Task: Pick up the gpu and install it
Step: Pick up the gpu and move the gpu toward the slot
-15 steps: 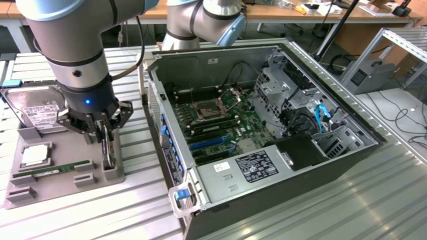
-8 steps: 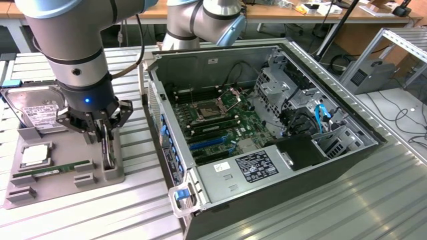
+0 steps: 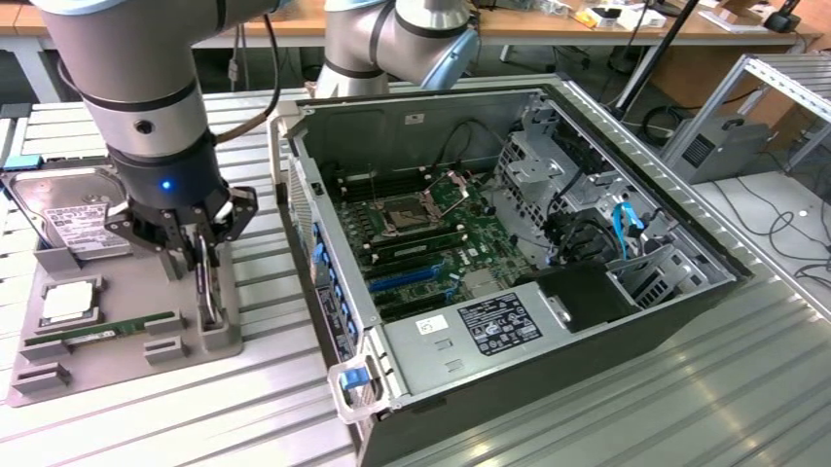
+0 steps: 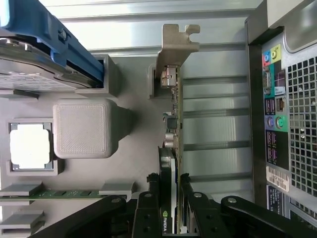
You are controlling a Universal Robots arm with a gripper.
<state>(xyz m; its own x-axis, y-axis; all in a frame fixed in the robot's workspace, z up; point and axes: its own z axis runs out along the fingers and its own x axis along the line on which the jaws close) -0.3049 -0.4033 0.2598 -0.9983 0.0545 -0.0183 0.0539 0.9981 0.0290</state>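
Atop ribbed metal table (image 3: pixel 624 413), grey tray (image 3: pixel 117 336) with gpu (image 3: pixel 208 297), desks (image 3: pixel 292 21) behind.

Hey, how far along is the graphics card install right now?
Done: the tool is down at the graphics card and shut on it from both sides. In hand: the card stands on edge in the grey tray, not yet lifted out. Left: the whole move into the open computer case, whose blue slot holds no card yet.
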